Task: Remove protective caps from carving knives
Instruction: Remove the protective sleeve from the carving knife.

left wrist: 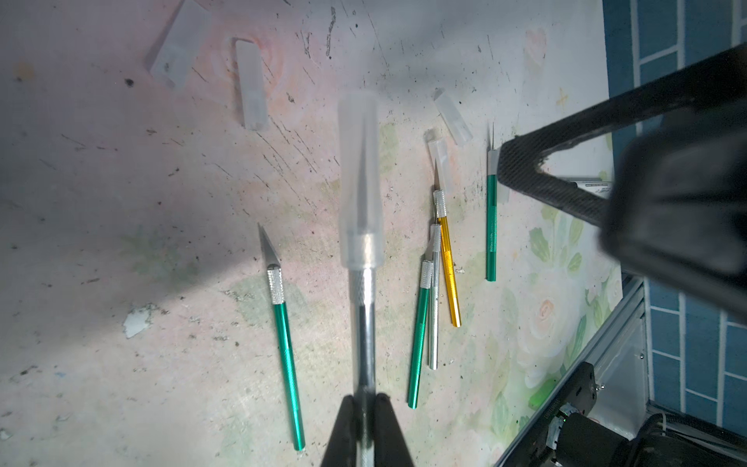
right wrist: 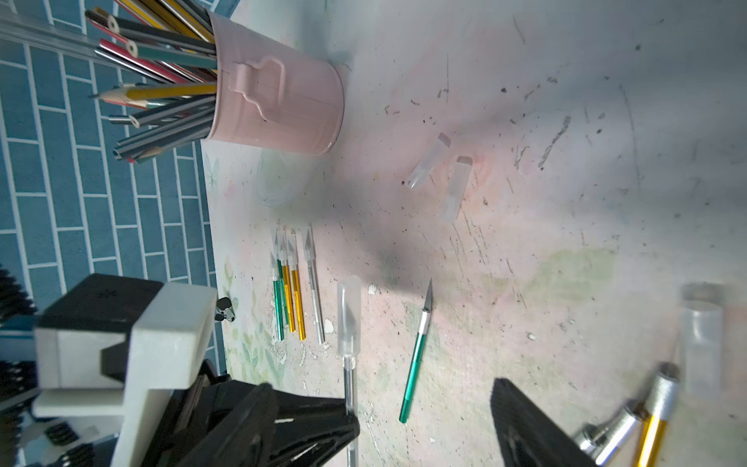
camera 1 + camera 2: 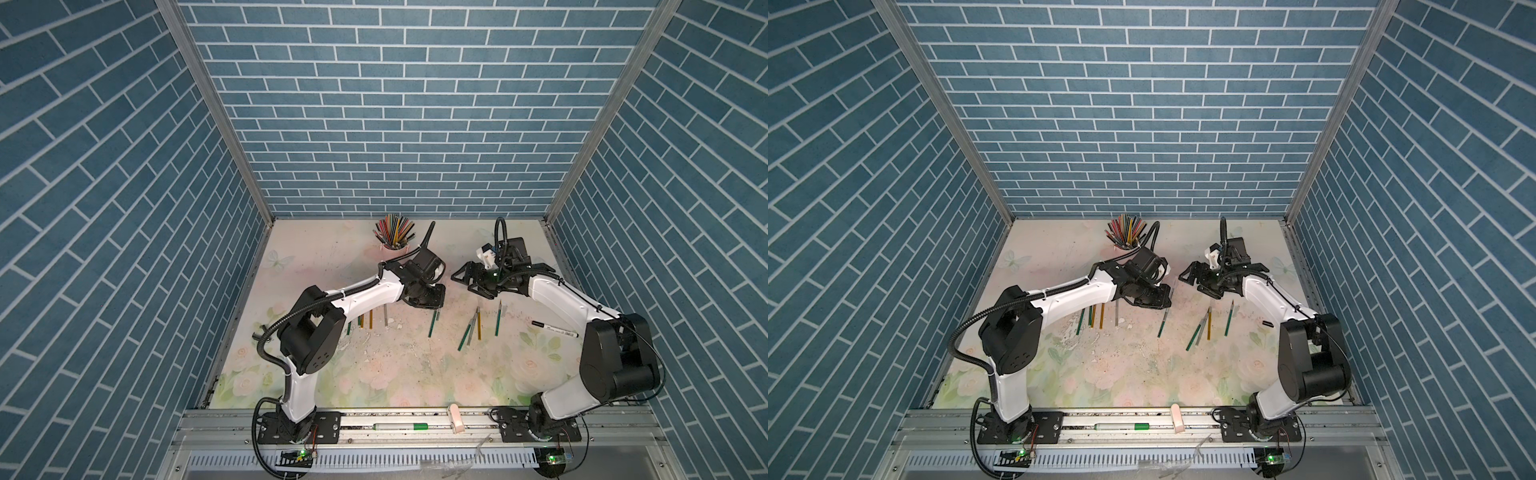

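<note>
Over the worktop's (image 3: pixel 374 374) middle, the left gripper (image 1: pixel 366 404) clamps one silver knife (image 1: pixel 364 323), its cap (image 1: pixel 361 182) on. Ten more knives (image 1: pixel 287 364) lie below: five toward the left edge, one central, four toward the right edge. Four loose caps (image 1: pixel 250 85) lie farther back. The right gripper (image 2: pixel 424 408) gapes wide, empty, nearby.

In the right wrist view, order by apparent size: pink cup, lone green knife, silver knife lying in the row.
1. pink cup
2. lone green knife
3. silver knife in the row, farther from the camera
</note>
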### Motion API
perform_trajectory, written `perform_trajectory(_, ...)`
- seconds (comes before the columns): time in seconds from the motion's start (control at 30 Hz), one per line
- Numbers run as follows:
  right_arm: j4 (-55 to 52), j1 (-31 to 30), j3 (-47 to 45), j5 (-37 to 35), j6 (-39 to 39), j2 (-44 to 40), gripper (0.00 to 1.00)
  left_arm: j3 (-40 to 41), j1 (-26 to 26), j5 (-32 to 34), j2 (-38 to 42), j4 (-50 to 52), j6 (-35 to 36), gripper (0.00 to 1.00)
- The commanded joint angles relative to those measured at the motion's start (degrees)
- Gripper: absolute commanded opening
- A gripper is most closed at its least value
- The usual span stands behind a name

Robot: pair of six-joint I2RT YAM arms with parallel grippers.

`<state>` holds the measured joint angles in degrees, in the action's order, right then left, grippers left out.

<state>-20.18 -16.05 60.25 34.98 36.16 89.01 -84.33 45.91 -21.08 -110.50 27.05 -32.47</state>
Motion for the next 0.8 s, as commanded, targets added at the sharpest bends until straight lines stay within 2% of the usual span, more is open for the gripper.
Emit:
perform_trajectory(0.0,1.6,-0.9,1.1,1.1,1.9,1.7,0.80,-1.5,0.4,-0.4,-0.9,-0.6,-0.4,0.04)
perform_trajectory(0.3,3.5,-2.1,3.0,1.4,2.7,5.5,0.72,-1.6,0.9,-1.0,-1.4,-1.5,-0.9,0.04)
perform_trajectory(0.6,4.5,-2.9,5.4,2.0,3.3,8.5,0.50,-1.1,1.1,-0.8,-1.2,-2.1,-1.3,0.04)
perform_trajectory(0.77,4.5,-3.2,5.3,1.9,3.6,9.2,0.42,-1.0,1.1,-0.5,-0.9,-2.2,-1.3,0.04)
